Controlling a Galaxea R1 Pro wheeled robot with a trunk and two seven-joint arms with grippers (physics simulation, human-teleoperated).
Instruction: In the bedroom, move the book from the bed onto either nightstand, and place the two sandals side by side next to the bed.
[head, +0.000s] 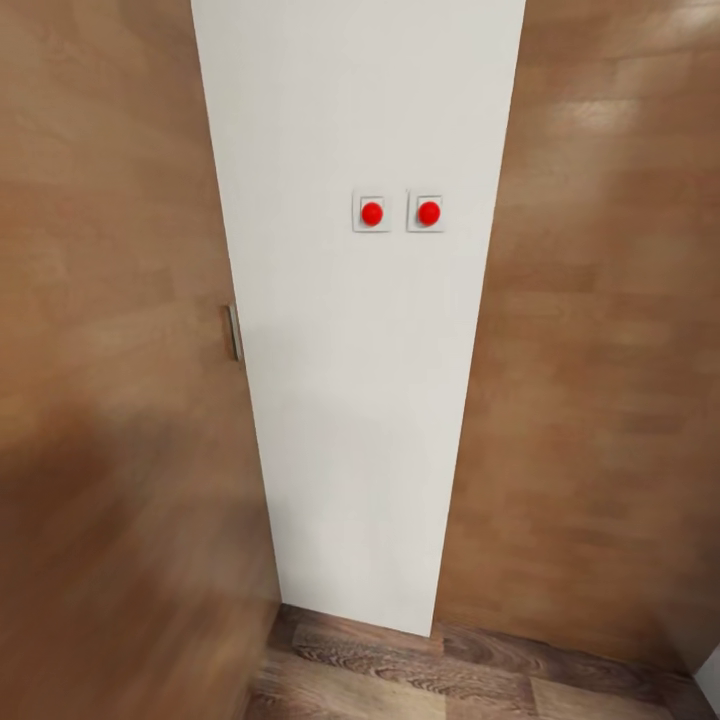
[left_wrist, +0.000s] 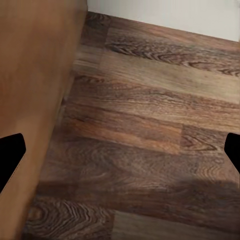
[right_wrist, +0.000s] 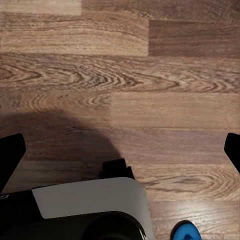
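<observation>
The robot faces a white wall panel (head: 360, 400) with two red switches (head: 372, 213) between brown doors; book and bed are out of sight, but a blue sandal shows at the edge of the right wrist view. Both grippers (left_wrist: 120, 150) (right_wrist: 120, 150) hang spread apart, empty, over the wood floor (left_wrist: 150, 130). The thin paperback should be light and slightly flexible, best pinched at its edge.

wall strip (head: 350, 400): white | two buttons (head: 372, 213): red | side panels (head: 100, 300): brown wood | floor (left_wrist: 150, 125): dark grained planks
</observation>
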